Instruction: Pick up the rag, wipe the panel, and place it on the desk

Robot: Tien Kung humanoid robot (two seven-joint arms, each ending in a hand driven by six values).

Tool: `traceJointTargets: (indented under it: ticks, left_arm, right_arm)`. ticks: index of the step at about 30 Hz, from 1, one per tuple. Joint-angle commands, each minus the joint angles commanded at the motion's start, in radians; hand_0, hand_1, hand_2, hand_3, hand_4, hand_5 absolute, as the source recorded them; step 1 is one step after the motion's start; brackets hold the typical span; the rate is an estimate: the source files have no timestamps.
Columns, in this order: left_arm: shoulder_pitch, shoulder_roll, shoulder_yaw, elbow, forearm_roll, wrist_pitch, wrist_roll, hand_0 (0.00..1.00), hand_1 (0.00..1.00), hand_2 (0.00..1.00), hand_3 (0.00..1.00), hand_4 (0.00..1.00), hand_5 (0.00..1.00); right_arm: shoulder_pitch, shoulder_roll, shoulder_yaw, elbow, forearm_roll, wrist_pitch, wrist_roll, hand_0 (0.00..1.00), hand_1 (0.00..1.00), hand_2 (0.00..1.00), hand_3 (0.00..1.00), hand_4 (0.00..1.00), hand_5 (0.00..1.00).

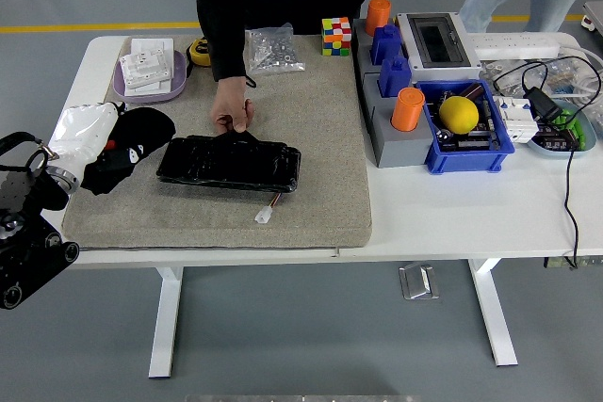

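Observation:
A glossy black panel lies on a grey mat, with a small white connector on a wire at its near edge. A crumpled black rag is held in my left gripper above the mat's left end, just left of the panel. A person's hand rests on the panel's far edge. My left arm comes in at the lower left, its end holding the rag.
At the back stand a purple tray, a bag of screws and a colour cube. To the right are grey and blue blocks with orange cylinders and a blue bin holding a yellow ball.

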Motion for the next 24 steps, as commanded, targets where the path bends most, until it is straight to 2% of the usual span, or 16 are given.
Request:
traceJointTargets:
  ticks: [9,15,16,21,22,24]
  left_arm:
    - [0.025,-0.003,-0.04,0.058,-0.039,0.026,-0.05,0.261,0.169,0.562,0.547,0.474,0.094]
    - [0.042,-0.006,-0.039,0.094,-0.072,0.044,-0.085,0.267,0.175,0.561,0.547,0.474,0.094]
    - [0.046,-0.007,-0.038,0.097,-0.079,0.045,-0.09,0.305,0.28,0.563,0.549,0.475,0.086]
    - [0.056,-0.01,-0.032,0.101,-0.096,0.046,-0.098,0.305,0.28,0.563,0.549,0.475,0.086]
    - [0.057,-0.012,-0.028,0.103,-0.102,0.047,-0.101,0.311,0.351,0.569,0.554,0.485,0.087]
    - [0.06,-0.018,-0.027,0.109,-0.118,0.045,-0.105,0.311,0.351,0.569,0.554,0.485,0.087]
  right_arm:
    - [0.003,0.002,-0.003,0.002,-0.003,-0.002,-0.002,0.79,0.654,0.715,0.659,0.998,0.526]
    - [0.003,0.002,-0.003,0.003,-0.004,-0.002,-0.004,0.79,0.654,0.715,0.659,0.998,0.527]
    - [0.003,0.002,-0.002,0.003,-0.005,-0.002,-0.004,0.789,0.654,0.715,0.659,0.998,0.527]
    - [0.003,0.004,-0.002,0.002,-0.006,-0.003,-0.005,0.789,0.654,0.715,0.659,0.998,0.527]
    - [0.003,0.003,-0.001,0.003,-0.006,-0.003,-0.005,0.789,0.654,0.715,0.658,0.998,0.527]
    - [0.004,0.005,-0.001,0.003,-0.007,-0.004,-0.004,0.789,0.654,0.715,0.658,0.998,0.527]
